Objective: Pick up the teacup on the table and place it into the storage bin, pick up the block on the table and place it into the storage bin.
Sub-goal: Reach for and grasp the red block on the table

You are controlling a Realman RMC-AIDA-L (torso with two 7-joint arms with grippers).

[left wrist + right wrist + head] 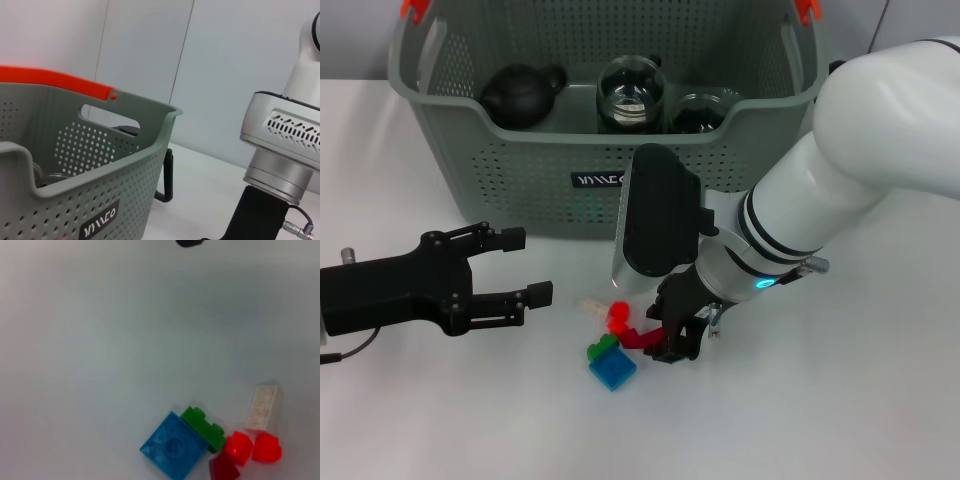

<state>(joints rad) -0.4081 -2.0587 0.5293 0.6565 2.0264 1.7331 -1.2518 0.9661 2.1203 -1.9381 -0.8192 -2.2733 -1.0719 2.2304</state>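
Note:
The grey-green storage bin [510,170] stands at the back; it also shows in the left wrist view [125,165]. Inside it are a black teapot [523,95], a round glass vessel [632,95] and a small dark glass cup [700,112]. No teacup stands on the table. Small blocks lie in front of the bin: blue [612,369], green [602,347], red [618,316], dark red [638,339] and clear [590,306]. My right gripper [670,332] is low at the table, right against the dark red block [223,470]. My left gripper [525,266] is open and empty, left of the blocks.
The right wrist view shows the blue block [174,451], green block [204,428], two red blocks [237,447] and the clear block [261,409] on bare white table. My right arm [285,145] stands beside the bin. The bin has orange-red clips [413,8].

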